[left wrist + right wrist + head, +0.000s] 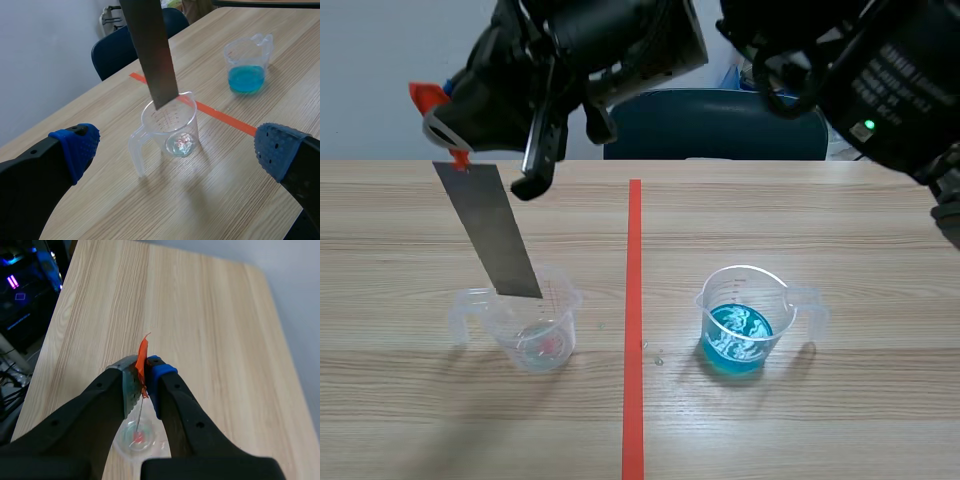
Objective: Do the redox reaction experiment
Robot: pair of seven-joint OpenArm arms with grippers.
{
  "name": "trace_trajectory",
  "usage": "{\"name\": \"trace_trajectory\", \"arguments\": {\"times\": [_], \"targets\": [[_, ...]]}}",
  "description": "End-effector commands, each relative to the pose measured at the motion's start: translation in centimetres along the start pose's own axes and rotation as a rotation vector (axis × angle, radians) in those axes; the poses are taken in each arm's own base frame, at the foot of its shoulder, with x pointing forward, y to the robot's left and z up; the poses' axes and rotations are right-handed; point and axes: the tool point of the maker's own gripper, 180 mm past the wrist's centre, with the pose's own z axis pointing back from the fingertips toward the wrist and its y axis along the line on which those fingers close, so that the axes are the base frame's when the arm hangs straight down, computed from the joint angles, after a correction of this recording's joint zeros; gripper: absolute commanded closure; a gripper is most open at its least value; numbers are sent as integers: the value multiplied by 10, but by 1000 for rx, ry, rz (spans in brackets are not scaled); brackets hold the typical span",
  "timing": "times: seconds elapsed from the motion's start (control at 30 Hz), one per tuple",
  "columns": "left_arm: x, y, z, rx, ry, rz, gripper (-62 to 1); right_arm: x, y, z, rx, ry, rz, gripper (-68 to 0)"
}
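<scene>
My right gripper (448,140) reaches across the far left of the table and is shut on the orange-taped top of a grey metal strip (492,235). The strip (152,50) hangs tilted, its lower end at the mouth of a clear measuring cup (535,340). That cup (170,125) holds a little clear liquid with a reddish fleck. In the right wrist view the strip (140,410) shows edge-on between the gripper's (142,372) pads, with the cup (135,440) below. My left gripper (177,147) stands open on the near side of the clear cup. A second cup (742,320) (246,62) holds blue liquid.
A red tape line (633,330) runs down the table between the two cups. A dark blue chair (715,125) (120,50) stands at the far edge. Lit electronics (20,290) sit beyond the table's side.
</scene>
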Motion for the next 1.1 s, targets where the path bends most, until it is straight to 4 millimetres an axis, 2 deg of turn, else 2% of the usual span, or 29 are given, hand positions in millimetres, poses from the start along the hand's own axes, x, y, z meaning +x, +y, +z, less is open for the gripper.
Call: {"name": "trace_trajectory", "arguments": {"times": [0.0,0.57,0.83,1.07], "targets": [[4,-1,0,4,-16,12,-623,8,-4,-3,1,-26,11,-6],[4,-1,0,4,-17,12,-623,-43,-20,-31,-38,-4,-32,-6],[4,-1,0,4,-16,12,-623,-54,-30,-32,-68,-44,-31,-6],[4,-1,0,4,-16,12,-623,-70,-24,-38,-65,-7,-30,-6]]}}
